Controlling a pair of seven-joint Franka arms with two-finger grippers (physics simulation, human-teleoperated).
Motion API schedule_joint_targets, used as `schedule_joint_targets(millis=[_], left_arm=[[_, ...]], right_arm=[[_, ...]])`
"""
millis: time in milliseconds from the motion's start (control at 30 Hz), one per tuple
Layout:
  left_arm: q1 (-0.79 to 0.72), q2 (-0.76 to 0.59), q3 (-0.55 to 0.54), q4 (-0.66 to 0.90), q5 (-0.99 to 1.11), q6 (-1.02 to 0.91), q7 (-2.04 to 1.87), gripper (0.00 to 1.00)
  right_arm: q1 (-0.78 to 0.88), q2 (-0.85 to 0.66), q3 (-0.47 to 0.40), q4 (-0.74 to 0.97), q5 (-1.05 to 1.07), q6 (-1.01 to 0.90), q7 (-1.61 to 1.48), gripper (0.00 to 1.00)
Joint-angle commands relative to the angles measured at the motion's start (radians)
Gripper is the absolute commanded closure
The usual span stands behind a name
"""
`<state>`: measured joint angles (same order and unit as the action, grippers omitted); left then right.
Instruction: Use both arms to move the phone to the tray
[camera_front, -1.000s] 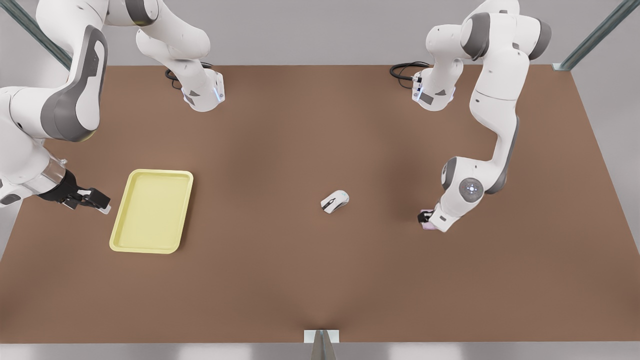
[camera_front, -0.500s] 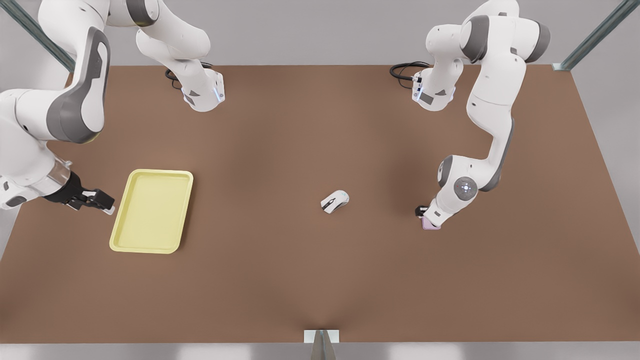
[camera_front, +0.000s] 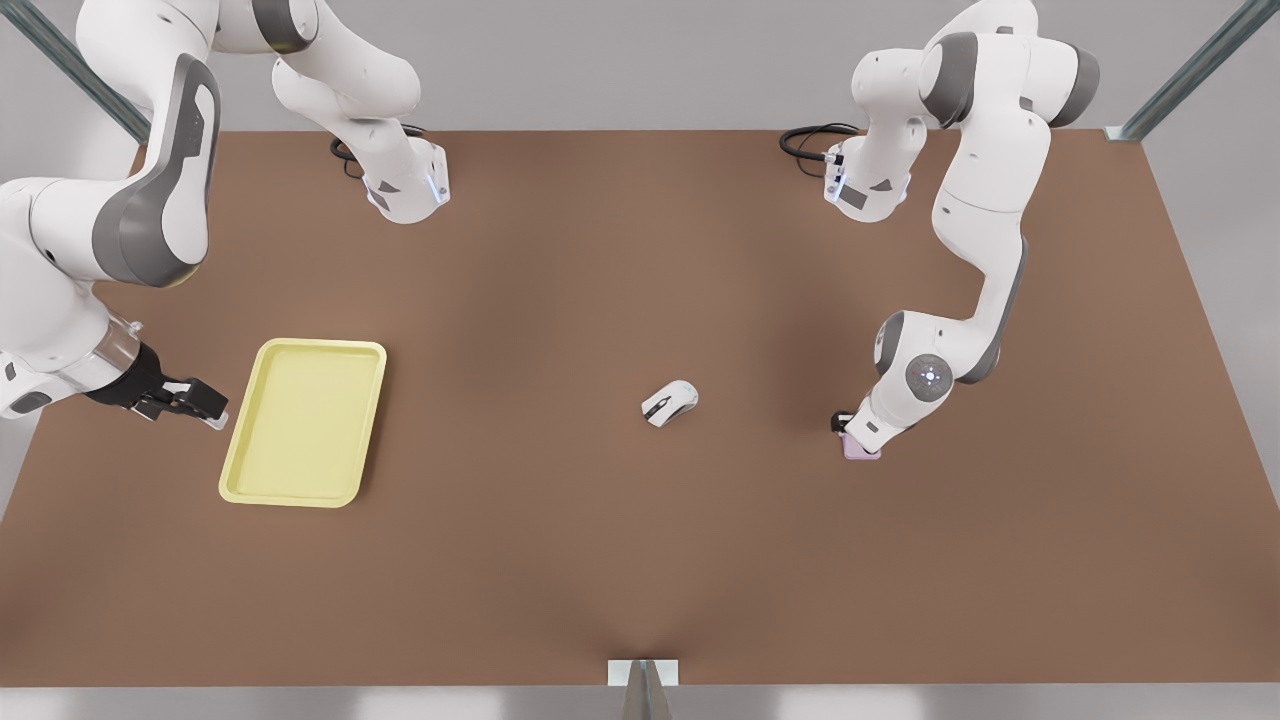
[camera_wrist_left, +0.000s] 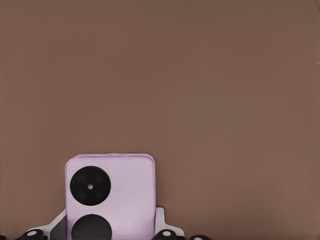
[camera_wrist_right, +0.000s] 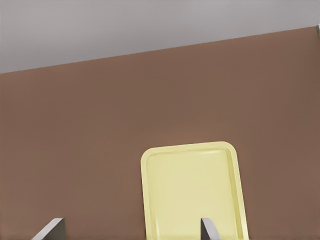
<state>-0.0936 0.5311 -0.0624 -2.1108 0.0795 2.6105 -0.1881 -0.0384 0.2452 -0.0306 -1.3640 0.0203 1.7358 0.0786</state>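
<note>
left gripper (camera_front: 850, 432) jaws sitting either side of phone (camera_wrist_left: 111, 195), grip unclear | right gripper (camera_front: 205, 412) hovering spread beside tray (camera_front: 305, 422)

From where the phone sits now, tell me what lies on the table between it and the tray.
A white computer mouse lies on the table roughly on the line between the phone, at the left gripper, and the tray.

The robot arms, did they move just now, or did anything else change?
A little. The left gripper, over the phone, slid slightly toward the front view's left with its arm. The right gripper edged closer to the tray, apart from its rim. The phone lies flat on the table between the left gripper's fingers. The tray and computer mouse stayed put.
</note>
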Motion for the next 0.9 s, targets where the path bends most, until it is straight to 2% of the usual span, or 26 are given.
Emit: schedule_joint_targets(millis=[0, 167, 333, 433, 667, 867], left_arm=[[0.0, -0.002, 0.001, 0.0, -0.003, -0.003, 0.03, 0.24], [-0.009, -0.008, -0.002, 0.014, -0.004, -0.032, 0.019, 0.24], [-0.115, -0.016, -0.011, 0.178, -0.007, -0.279, -0.083, 0.24], [-0.241, 0.017, -0.014, 0.371, -0.021, -0.497, -0.284, 0.24], [-0.477, 0.231, -0.016, 0.787, -0.112, -0.593, -0.636, 0.24], [-0.638, 0.421, -0.011, 1.098, -0.095, -0.578, -0.631, 0.24]], right_arm=[[0.0, -0.001, 0.0, 0.0, 0.001, -0.001, 0.0, 0.0], [0.0, 0.0, 0.0, 0.0, 0.001, 0.001, 0.0, 0.0], [0.0, -0.001, 0.0, 0.0, 0.001, 0.001, 0.0, 0.0], [0.0, -0.001, 0.0, 0.0, 0.001, -0.001, 0.0, 0.0], [0.0, 0.0, 0.0, 0.0, -0.007, -0.001, -0.002, 0.0], [0.002, 0.0, 0.0, 0.0, -0.007, -0.001, 0.0, 0.0]])
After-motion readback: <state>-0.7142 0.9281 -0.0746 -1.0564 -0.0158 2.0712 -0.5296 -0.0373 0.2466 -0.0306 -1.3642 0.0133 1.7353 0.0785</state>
